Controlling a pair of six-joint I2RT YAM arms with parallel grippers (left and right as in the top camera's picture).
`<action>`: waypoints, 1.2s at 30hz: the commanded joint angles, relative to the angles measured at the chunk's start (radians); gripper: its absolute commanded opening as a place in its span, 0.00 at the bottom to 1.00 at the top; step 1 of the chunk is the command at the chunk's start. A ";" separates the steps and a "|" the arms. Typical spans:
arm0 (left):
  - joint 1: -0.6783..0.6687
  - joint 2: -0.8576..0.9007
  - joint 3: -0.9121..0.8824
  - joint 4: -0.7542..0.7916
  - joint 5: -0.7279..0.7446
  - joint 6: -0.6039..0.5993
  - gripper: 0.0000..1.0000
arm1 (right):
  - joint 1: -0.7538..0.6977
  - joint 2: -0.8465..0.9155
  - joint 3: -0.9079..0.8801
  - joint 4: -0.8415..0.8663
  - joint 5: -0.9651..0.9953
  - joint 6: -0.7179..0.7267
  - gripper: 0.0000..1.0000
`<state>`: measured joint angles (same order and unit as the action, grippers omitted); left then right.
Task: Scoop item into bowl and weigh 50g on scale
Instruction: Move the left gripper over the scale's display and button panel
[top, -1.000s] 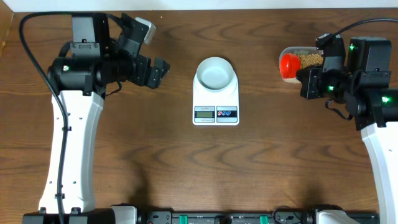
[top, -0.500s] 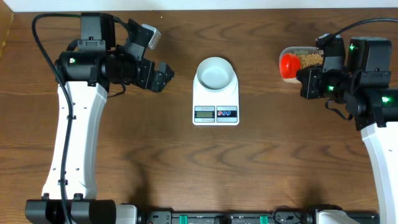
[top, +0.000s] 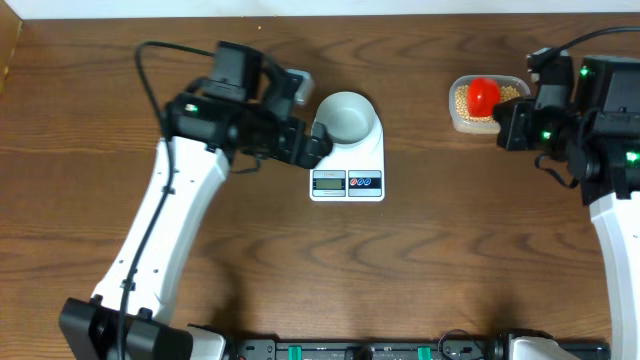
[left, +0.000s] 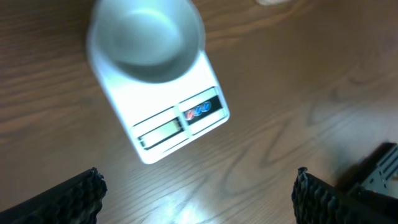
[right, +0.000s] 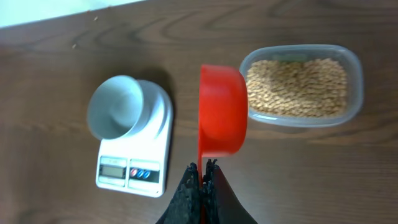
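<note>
While the left pincer (left: 199, 186) stands wide open with nothing between its fingers (left: 81, 196), its wrist view looks down on brown wood and on the scale (left: 163, 127) just ahead of the fingertips. From overhead this pincer sits close against the scale's left edge, beside the bowl; I cannot tell whether it touches either one. The scale lies flat on the tabletop (top: 300, 260) near the middle. Its grey display (top: 329, 180) and its red and blue buttons (top: 365, 180) are at the end nearer the arm bases, and the readout is too small to read. On the scale's far end rests the bowl (top: 347, 115), white and round, upright, narrower than the platform and overlapping its far edge. Off to the right, the right pincer (right: 203, 180) is closed tight on the thin handle of a red scoop (right: 222, 112). In the wrist view the scoop stands on edge with its rounded back away from the scale, and what it carries is hidden from that side. The scoop's cup reaches the near left corner of a clear tub (right: 354, 68), and from overhead the red cup sits over the tub's middle; whether it touches the contents I cannot tell. The tub stands on the tabletop at the far right, well apart from the scale, and the beans (right: 298, 87) lie inside it in a tan-yellow layer that covers its floor. Beyond the tub and the bowl, the wood ends at a pale strip along the far edge.
</note>
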<state>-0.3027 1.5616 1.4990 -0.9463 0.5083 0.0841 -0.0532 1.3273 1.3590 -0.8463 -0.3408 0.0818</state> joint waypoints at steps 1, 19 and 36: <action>-0.066 0.004 -0.007 0.014 -0.022 -0.053 0.98 | -0.033 0.023 0.021 0.011 -0.002 0.018 0.01; -0.162 0.082 -0.008 0.070 -0.104 -0.281 0.51 | -0.119 0.066 0.021 0.050 -0.034 0.045 0.01; -0.216 0.158 -0.009 0.092 -0.237 -0.352 0.64 | -0.119 0.068 0.019 0.050 -0.035 0.056 0.01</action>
<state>-0.5163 1.7023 1.4960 -0.8547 0.2955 -0.2554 -0.1646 1.3926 1.3590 -0.7982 -0.3664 0.1257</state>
